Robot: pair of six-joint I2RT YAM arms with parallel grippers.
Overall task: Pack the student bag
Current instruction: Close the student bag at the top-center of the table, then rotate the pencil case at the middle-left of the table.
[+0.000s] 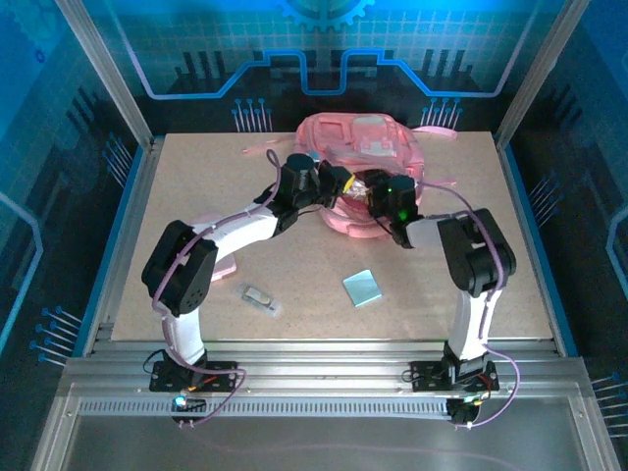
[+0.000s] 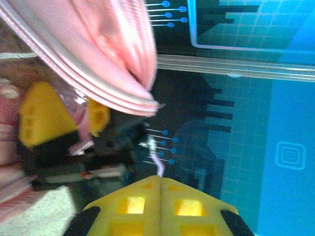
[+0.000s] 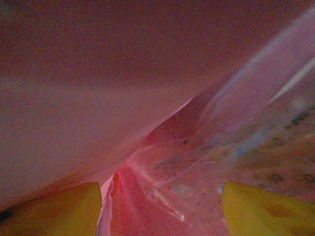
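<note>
Centrally, one student bag (image 1: 373, 142), one blue card (image 1: 362, 287) nearby, left gripper (image 2: 160, 180) clamped shut, right gripper (image 3: 160, 206) spread wide

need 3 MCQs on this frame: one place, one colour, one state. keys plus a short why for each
1. Relative to the student bag, where is the light blue square?
A) inside it
B) on the table, nearer the arm bases, closer to the right arm's base
C) on top of it

2. What colour are the right gripper fingers?
A) yellow
B) black
C) white

3. The right gripper is:
A) shut on the square
B) shut, empty
C) open

Key:
1 B: the top view shows it flat on bare table in front of the bag.
2 A: both fingers show yellow in the right wrist view.
3 C: the fingers stand far apart at the frame's lower corners.
</note>
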